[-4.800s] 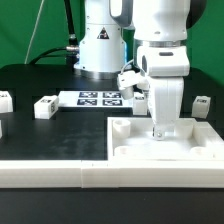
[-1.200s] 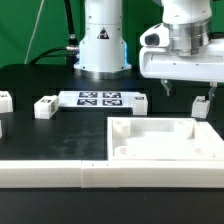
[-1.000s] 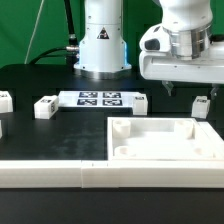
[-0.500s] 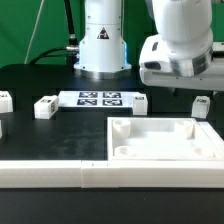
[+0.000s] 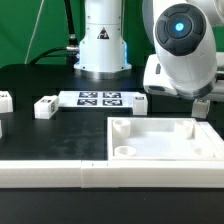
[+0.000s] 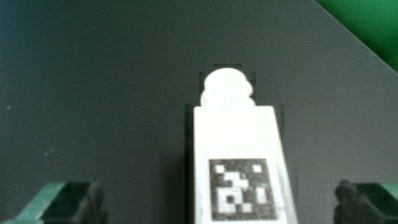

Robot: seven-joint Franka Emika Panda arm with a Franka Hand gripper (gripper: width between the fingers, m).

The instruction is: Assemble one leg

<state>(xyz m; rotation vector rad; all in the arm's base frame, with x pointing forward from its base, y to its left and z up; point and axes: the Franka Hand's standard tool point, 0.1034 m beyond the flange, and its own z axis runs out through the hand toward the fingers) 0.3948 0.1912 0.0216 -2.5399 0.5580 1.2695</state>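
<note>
In the wrist view a leg [image 6: 238, 140], a small white block with a black-and-white tag, lies on the dark table between my two fingertips [image 6: 64, 202]. My gripper [image 6: 214, 206] is open around it and does not grip it. In the exterior view the gripper [image 5: 201, 99] hangs low over this leg [image 5: 203, 108] at the exterior view's right, mostly hidden by the arm's body. The large white panel [image 5: 190, 146] with round corner sockets lies in front of it.
Other legs lie at the exterior view's left [image 5: 45, 107] and far left [image 5: 5, 99], and one [image 5: 140, 102] beside the marker board [image 5: 98, 98]. The robot base stands at the back. A white rail [image 5: 50, 175] runs along the front.
The arm has left the panel, swung to the exterior view's right and come over the right-hand leg. Its wrist has turned, so the arm body now hides the gripper.
</note>
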